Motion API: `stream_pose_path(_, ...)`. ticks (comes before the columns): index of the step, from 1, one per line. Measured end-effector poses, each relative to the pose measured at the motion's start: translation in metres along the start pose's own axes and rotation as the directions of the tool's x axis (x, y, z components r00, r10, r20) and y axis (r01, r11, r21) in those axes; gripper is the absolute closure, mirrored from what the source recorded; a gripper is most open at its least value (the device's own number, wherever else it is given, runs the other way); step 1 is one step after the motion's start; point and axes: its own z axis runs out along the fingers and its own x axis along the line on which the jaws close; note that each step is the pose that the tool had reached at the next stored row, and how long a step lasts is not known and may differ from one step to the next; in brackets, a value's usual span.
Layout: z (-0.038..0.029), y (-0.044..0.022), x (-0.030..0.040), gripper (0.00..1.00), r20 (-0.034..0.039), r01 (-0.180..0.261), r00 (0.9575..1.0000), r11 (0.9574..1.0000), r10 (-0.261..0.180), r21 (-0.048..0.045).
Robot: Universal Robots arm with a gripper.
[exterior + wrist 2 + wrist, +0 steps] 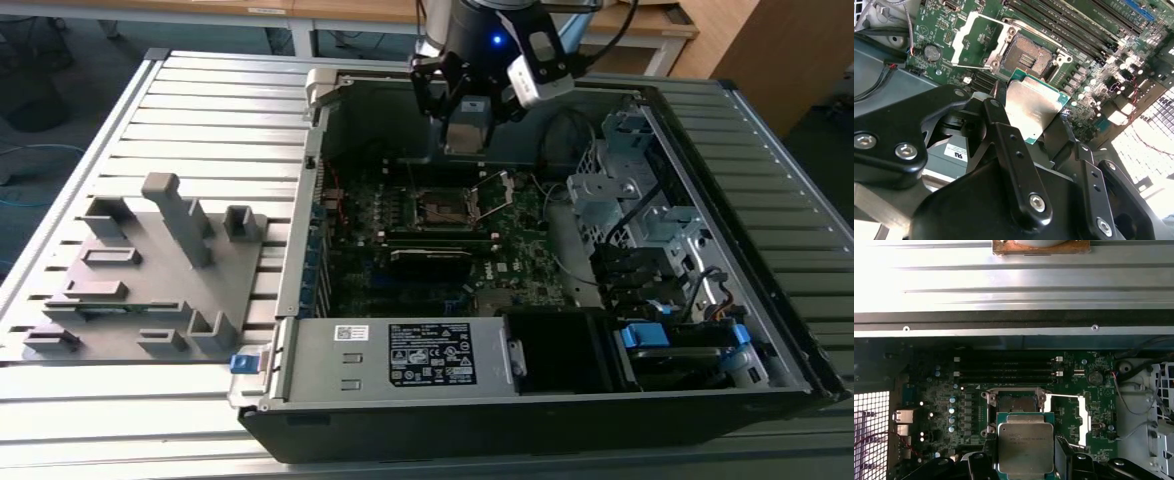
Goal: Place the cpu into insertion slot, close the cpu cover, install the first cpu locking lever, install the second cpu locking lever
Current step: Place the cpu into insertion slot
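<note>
Arm reaches straight down into the open computer case (534, 435). The gripper (1031, 114) pinches the cpu (1030, 106) by its edges, held flat above the insertion slot (1026, 57), not touching. The slot lies bare, with the cpu cover (975, 42) flipped open beside it.

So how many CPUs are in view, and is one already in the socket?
1. The cpu is gripped in the claw, near the insertion slot. The slot is empty, and its cpu cover is swung open. None seems hidden.
</note>
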Motion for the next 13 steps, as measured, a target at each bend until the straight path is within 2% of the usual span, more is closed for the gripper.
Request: stream_pose_path(13,0.0107,-0.0010,0.0005,0.46,0.0001,0.000,1.0000,1.0000,0.000,-0.0001)
